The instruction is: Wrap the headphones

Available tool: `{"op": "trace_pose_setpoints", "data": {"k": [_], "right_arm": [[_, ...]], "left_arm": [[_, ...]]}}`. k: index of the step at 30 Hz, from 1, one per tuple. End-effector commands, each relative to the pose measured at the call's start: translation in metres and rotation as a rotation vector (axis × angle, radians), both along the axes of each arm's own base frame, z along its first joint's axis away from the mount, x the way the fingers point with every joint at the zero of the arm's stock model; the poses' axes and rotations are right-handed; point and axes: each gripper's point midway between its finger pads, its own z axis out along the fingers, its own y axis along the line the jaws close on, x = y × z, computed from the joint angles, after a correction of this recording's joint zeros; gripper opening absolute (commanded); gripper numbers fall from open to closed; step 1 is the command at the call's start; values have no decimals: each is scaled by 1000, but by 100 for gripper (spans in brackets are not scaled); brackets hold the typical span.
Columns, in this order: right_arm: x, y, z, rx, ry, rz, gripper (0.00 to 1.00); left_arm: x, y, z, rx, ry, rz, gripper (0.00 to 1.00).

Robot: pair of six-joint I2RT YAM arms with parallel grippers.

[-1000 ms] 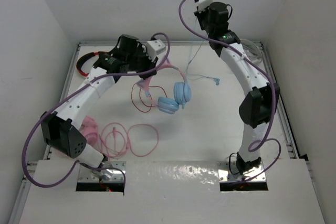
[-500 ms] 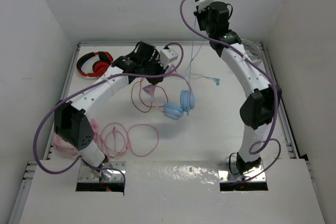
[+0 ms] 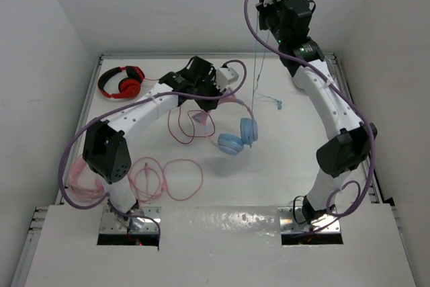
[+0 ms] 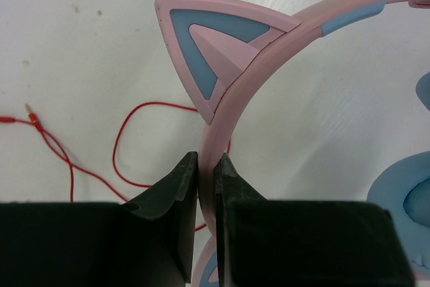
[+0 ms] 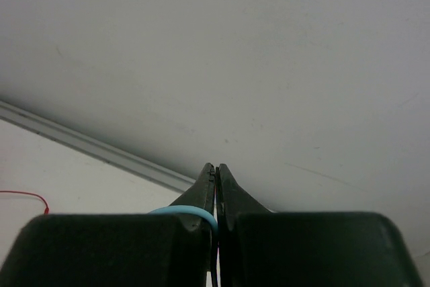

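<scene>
The headphones have light blue ear cups and a pink headband with a cat ear. My left gripper is shut on the headband and holds the headphones above the table's middle; it also shows in the top view. My right gripper is raised high at the back wall, shut on the thin light blue cable. The cable hangs down from the right gripper toward the table, its plug end lying near the back right.
Red-and-black headphones lie at the back left, their red cable looping under my left arm. All-pink headphones with long pink cable loops lie at the front left. The white walls stand close behind.
My left gripper has carried the headphones to the right. My right gripper has risen and shifted right with the blue cable, pulling it more upright.
</scene>
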Motion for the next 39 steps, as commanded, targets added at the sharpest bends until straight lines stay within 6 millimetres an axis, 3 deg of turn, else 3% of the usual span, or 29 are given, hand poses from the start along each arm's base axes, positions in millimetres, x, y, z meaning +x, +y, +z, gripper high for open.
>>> {"op": "trace_pose_setpoints", "data": {"k": [1, 4, 9, 13, 14, 20, 24, 29, 35, 39], "right_arm": [[25, -1, -31, 32, 69, -21, 0], [40, -5, -66, 99, 146, -24, 0], [53, 7, -111, 133, 239, 2, 0], [52, 3, -143, 140, 288, -27, 0], [49, 1, -160, 143, 318, -34, 0], [46, 9, -210, 170, 428, -14, 0], [41, 13, -226, 224, 436, 4, 0], [33, 26, -240, 287, 457, 65, 0], [29, 31, -238, 356, 441, 87, 0], [29, 33, -249, 359, 468, 89, 0]], "left_arm": [[-34, -34, 66, -149, -93, -150, 0], [-46, -37, 79, -191, -85, -177, 0], [-59, -43, 90, -236, -55, -230, 0], [-69, -45, 102, -271, -33, -261, 0], [-70, -45, 110, -283, -42, -262, 0], [-74, -39, 144, -346, -51, -249, 0], [-55, -20, 165, -394, -78, -130, 0], [-18, 14, 169, -427, -96, 70, 0], [-9, 28, 168, -419, -113, 156, 0], [-6, 35, 176, -440, -124, 185, 0]]}}
